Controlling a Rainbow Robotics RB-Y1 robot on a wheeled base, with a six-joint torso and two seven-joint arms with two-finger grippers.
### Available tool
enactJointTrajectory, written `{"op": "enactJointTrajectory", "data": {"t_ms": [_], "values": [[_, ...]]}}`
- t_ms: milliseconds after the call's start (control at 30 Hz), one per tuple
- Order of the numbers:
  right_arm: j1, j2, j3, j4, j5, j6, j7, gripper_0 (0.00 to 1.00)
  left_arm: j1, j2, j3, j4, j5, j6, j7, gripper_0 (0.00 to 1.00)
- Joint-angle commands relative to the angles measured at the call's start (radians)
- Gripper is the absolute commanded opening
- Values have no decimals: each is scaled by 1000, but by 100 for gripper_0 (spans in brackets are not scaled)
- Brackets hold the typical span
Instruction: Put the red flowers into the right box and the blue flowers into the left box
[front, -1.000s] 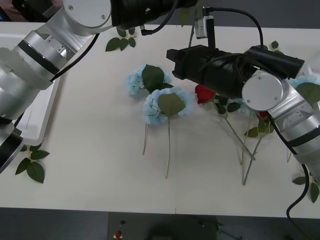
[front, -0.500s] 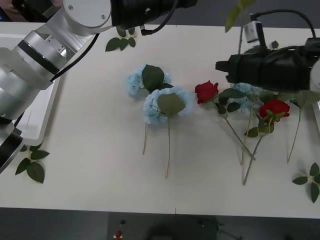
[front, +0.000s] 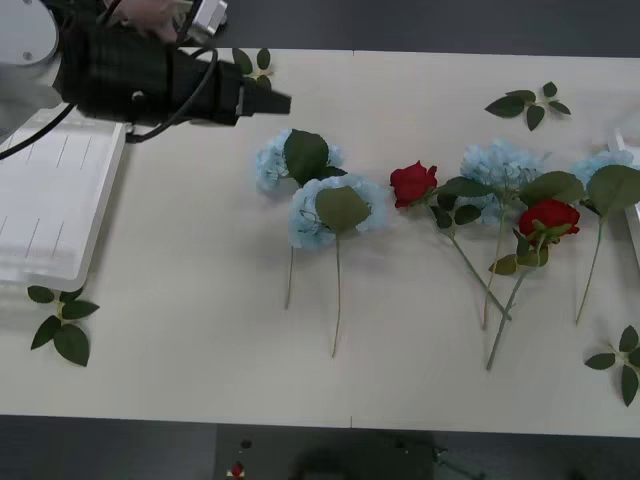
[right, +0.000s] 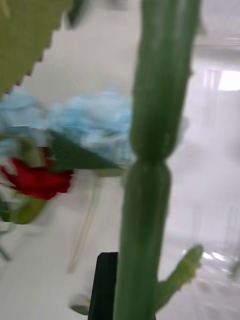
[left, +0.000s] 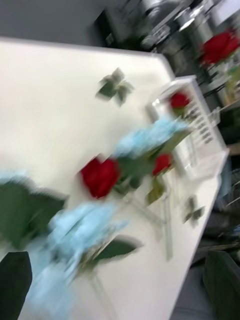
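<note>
On the table lie two red flowers (front: 413, 183) (front: 548, 215) and several blue flowers, two in the middle (front: 335, 210) and two to the right (front: 500, 165). My left gripper (front: 278, 101) hovers open behind the middle blue pair; its wrist view shows both dark fingers (left: 12, 285) apart over blue flowers (left: 75, 230). My right gripper (right: 131, 295) is shut on a thick green stem (right: 150, 150). In the left wrist view a red flower (left: 220, 45) hangs above the right box (left: 192, 132), which holds another red head (left: 179, 100). The left box (front: 50, 200) stands at the table's left edge.
Loose green leaf sprigs lie at the back right (front: 525, 103), front left (front: 60, 330), front right (front: 620, 365) and behind the left gripper (front: 250, 62). A thin white rim (front: 628, 135) shows at the table's right edge. The front half of the table has flower stems and leaf sprigs on it.
My right arm has carried the stem off to the right, out of the front view. My left arm has swung down, and its gripper now points at the middle blue flowers.
</note>
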Motion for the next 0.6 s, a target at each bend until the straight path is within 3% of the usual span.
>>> {"op": "enactJointTrajectory", "data": {"t_ms": [33,300,600], "values": [[-20,-48,-11,72,145,-3,24,0,41,2,-19,-24,-159,52,21,100],[-22,23,-12,185,516,-51,31,0,26,-67,-196,30,-417,-90,191,100],[-20,164,-12,322,736,-198,-32,0,-114,-300,-239,335,-647,-103,191,100]]}}
